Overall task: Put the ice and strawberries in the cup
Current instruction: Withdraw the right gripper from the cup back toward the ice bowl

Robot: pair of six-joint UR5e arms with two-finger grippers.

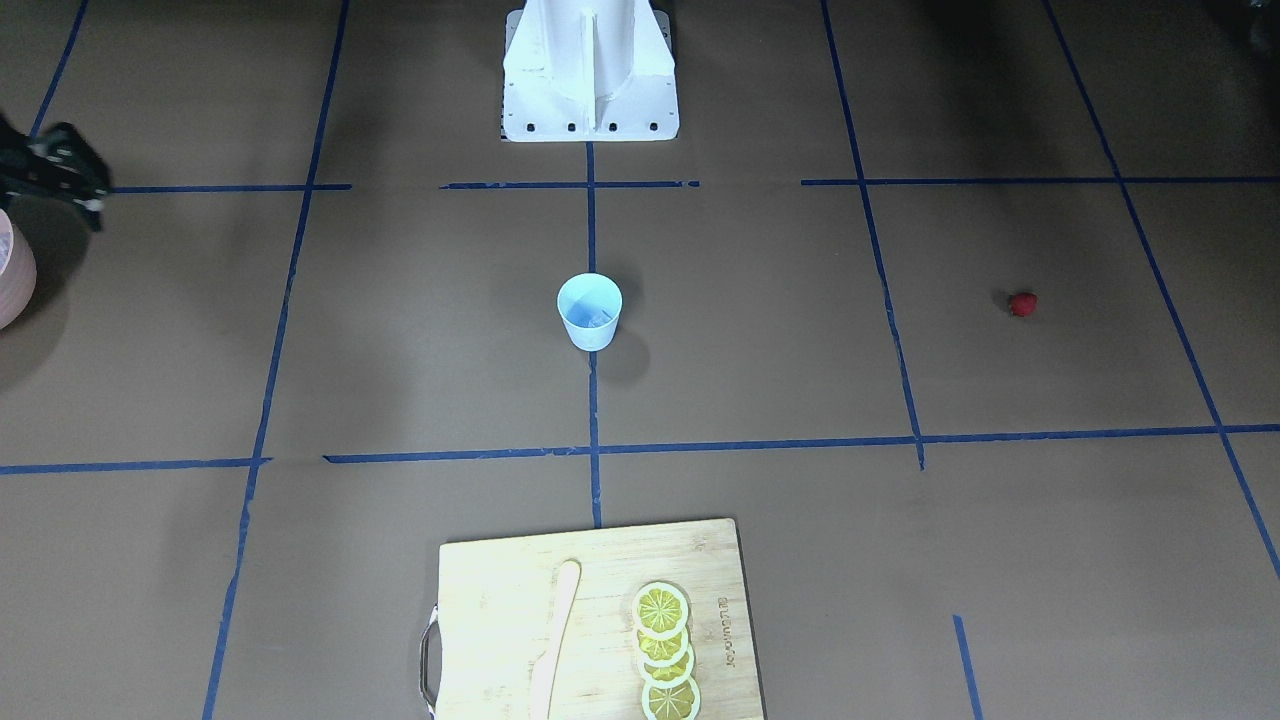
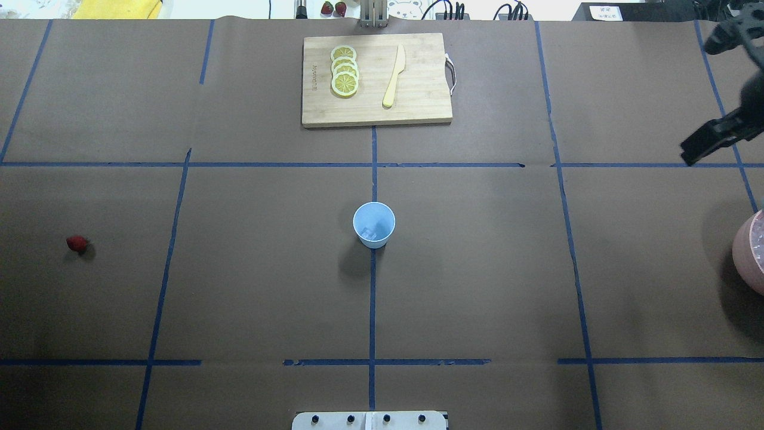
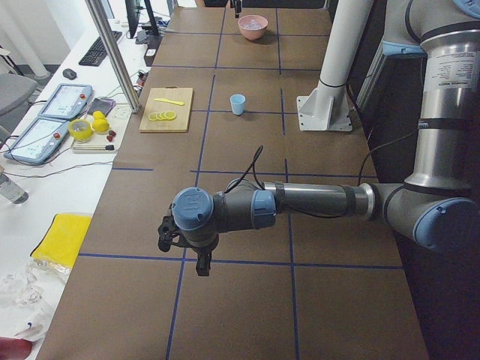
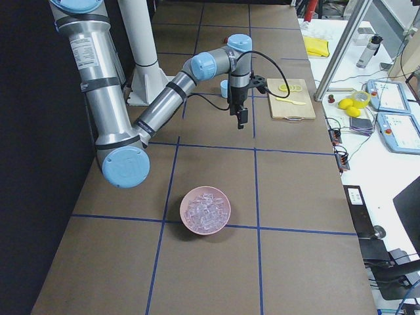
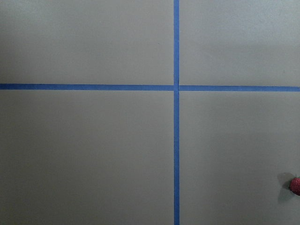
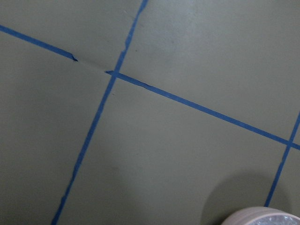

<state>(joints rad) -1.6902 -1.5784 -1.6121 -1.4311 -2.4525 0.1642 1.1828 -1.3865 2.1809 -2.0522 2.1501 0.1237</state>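
the table (image 2: 477,269) is covered in brown paper and marked into squares by blue tape lines (image 2: 372,298); a white robot base (image 1: 590,70) stands at its near edge. along the far side runs a white bench (image 3: 30,187) with tablets and a yellow cloth (image 3: 58,240). we note a wooden cutting board (image 2: 418,101) at the far edge, bearing 4 overlapping lemon slices (image 2: 345,70) and a pale knife (image 2: 394,77), well apart from the cup. a pink bowl (image 4: 205,210) filled with the ice (image 4: 206,207) sits at the robot's right end. the right gripper (image 4: 240,120) hangs above the table between bowl and cup, pointing down; we cannot tell how its jaws stand. the left gripper (image 3: 201,266) hovers over the left end; its state cannot be told either. the cup (image 2: 374,224), pale blue and upright, stands on the centre tape line, with a faint bluish cube-like shape inside. 1 small dark-red strawberry (image 2: 77,243) lies alone on the left side, well apart from the cup.
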